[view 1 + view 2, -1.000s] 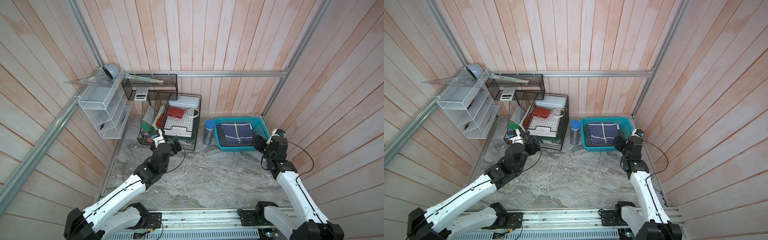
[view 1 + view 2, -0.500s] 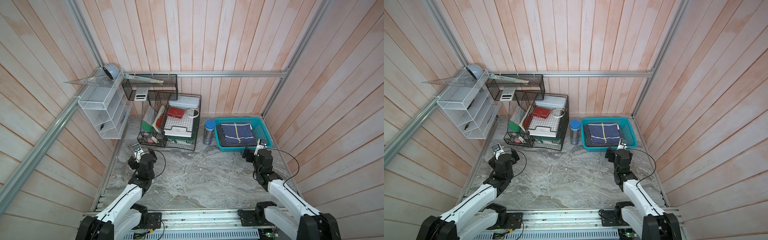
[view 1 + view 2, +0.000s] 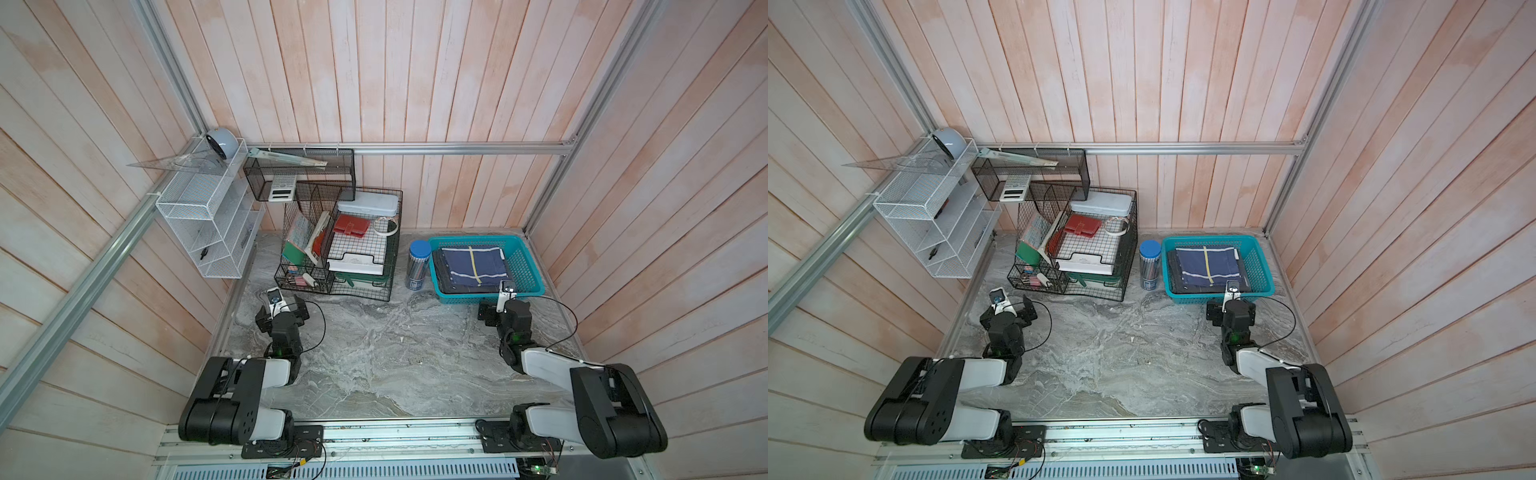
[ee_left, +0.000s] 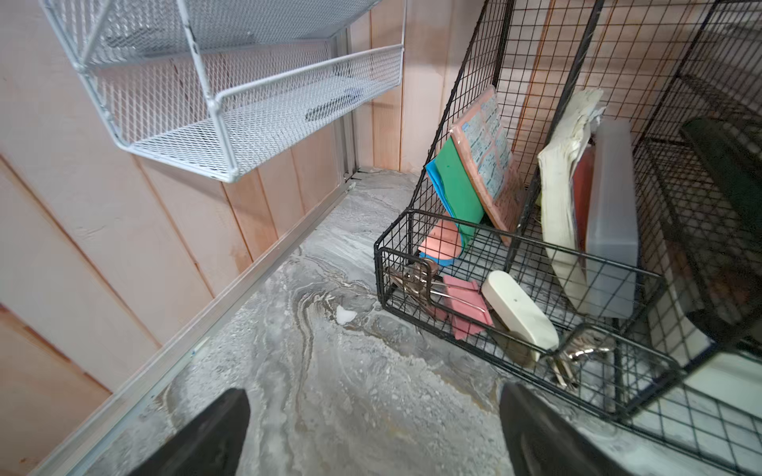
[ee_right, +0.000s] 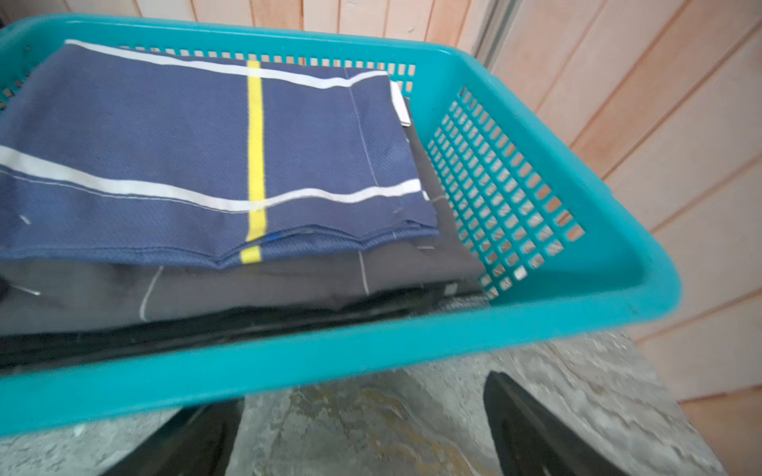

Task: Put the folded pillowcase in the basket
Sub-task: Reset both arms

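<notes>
The folded pillowcase [image 5: 214, 156], navy with white and yellow stripes, lies inside the basket [image 5: 330, 354], on top of a grey folded cloth [image 5: 288, 284] and something black under it; so I judge the task as good as done. The right pincer [image 5: 363, 391] is empty with its jaws spread wide, low over the surface [image 3: 395, 353] and just in front of the basket's near wall; the left pincer [image 4: 373, 395] is likewise wide apart and holds nothing, just beside the black wire organiser [image 4: 515, 241].

The danger now is small but real; if the right arm goes forward or lifts carelessly, a finger could catch the flared rim and push or tip the basket, and the pillowcase, which sits on top of the pile, could slide off; the left arm, if it swings, could hit the organiser's wire.

The organiser holds a green folder [image 4: 457, 185], papers, a pink binder clip [image 4: 466, 296], a white stapler-like thing [image 4: 519, 313], and, in a top view, a red wallet [image 3: 351, 226]; a blue-lidded canister [image 3: 418, 266] stands between organiser and basket.
</notes>
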Action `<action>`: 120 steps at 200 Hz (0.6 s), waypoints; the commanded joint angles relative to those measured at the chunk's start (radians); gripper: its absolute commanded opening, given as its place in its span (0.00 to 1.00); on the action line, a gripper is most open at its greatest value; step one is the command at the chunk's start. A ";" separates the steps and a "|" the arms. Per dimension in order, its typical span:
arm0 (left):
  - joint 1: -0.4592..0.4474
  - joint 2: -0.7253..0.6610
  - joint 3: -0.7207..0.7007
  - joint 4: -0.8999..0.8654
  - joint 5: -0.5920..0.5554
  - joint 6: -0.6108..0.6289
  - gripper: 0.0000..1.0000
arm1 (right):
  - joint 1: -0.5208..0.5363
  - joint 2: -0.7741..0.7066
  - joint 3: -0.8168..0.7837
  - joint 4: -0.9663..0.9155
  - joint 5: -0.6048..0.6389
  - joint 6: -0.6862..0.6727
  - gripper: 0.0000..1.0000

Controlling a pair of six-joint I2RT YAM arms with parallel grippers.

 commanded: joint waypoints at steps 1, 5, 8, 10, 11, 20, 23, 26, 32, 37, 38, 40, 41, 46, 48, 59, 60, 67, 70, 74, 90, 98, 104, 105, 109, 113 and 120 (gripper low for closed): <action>0.013 0.066 0.018 0.137 0.111 0.010 1.00 | -0.023 0.099 0.028 0.140 -0.048 -0.007 0.98; 0.016 0.040 0.032 0.062 0.111 0.003 1.00 | -0.032 0.119 0.022 0.172 -0.053 0.003 0.98; 0.017 0.024 0.045 0.020 0.110 -0.001 1.00 | -0.038 0.133 0.018 0.190 -0.057 0.011 0.98; 0.018 0.022 0.050 0.006 0.111 -0.004 1.00 | -0.042 0.145 0.016 0.204 -0.059 0.014 0.98; 0.019 0.022 0.052 0.004 0.111 -0.003 1.00 | -0.044 0.150 0.014 0.210 -0.059 0.017 0.98; 0.019 0.056 0.063 0.046 0.102 0.001 1.00 | -0.055 0.197 -0.012 0.328 -0.063 0.021 0.98; 0.019 0.066 0.067 0.059 0.096 0.003 1.00 | -0.057 0.209 -0.017 0.363 -0.066 0.021 0.98; 0.019 0.071 0.072 0.051 0.080 0.002 1.00 | -0.057 0.209 -0.019 0.369 -0.065 0.020 0.98; 0.019 0.051 0.087 -0.017 0.057 -0.018 1.00 | -0.057 0.194 -0.013 0.332 -0.062 0.020 0.98; 0.020 0.040 0.103 -0.061 0.022 -0.036 1.00 | -0.057 0.185 -0.006 0.301 -0.054 0.017 0.98; 0.021 0.039 0.106 -0.067 0.018 -0.039 1.00 | -0.057 0.184 -0.004 0.298 -0.053 0.016 0.98; 0.022 0.040 0.111 -0.074 0.011 -0.043 1.00 | -0.057 0.183 -0.002 0.292 -0.050 0.017 0.98; 0.022 0.041 0.113 -0.076 0.008 -0.044 1.00 | -0.057 0.183 -0.002 0.289 -0.048 0.019 0.98; 0.023 0.053 0.123 -0.076 0.004 -0.044 1.00 | -0.057 0.185 0.002 0.286 -0.037 0.025 0.98; 0.023 0.057 0.126 -0.071 0.000 -0.040 1.00 | -0.057 0.187 0.003 0.288 -0.032 0.030 0.98; 0.021 0.052 0.116 -0.063 0.006 -0.038 1.00 | -0.057 0.201 0.008 0.306 -0.003 0.045 0.98; 0.021 0.052 0.116 -0.064 0.007 -0.038 1.00 | -0.057 0.201 0.009 0.304 -0.001 0.045 0.98; 0.021 0.056 0.121 -0.063 0.015 -0.035 1.00 | -0.056 0.196 0.018 0.275 0.014 0.051 0.98; 0.021 0.059 0.122 -0.060 0.015 -0.031 1.00 | -0.057 0.196 0.023 0.267 0.026 0.053 0.98; 0.021 0.059 0.122 -0.060 0.015 -0.031 1.00 | -0.057 0.196 0.022 0.268 0.028 0.056 0.98; 0.021 0.058 0.121 -0.061 0.018 -0.030 1.00 | -0.057 0.198 0.020 0.274 0.034 0.057 0.98; 0.021 0.057 0.124 -0.069 0.020 -0.030 1.00 | -0.057 0.198 0.020 0.274 0.035 0.056 0.98; 0.021 0.057 0.125 -0.066 0.020 -0.030 1.00 | -0.056 0.198 0.020 0.274 0.036 0.056 0.98; 0.021 0.057 0.124 -0.066 0.021 -0.030 1.00 | -0.057 0.198 0.020 0.274 0.036 0.056 0.98; 0.021 0.058 0.124 -0.065 0.020 -0.030 1.00 | -0.057 0.199 0.020 0.275 0.035 0.056 0.98; 0.021 0.058 0.123 -0.067 0.020 -0.030 1.00 | -0.057 0.198 0.020 0.273 0.036 0.057 0.98; 0.022 0.060 0.128 -0.074 0.028 -0.032 1.00 | -0.057 0.199 0.020 0.274 0.034 0.056 0.98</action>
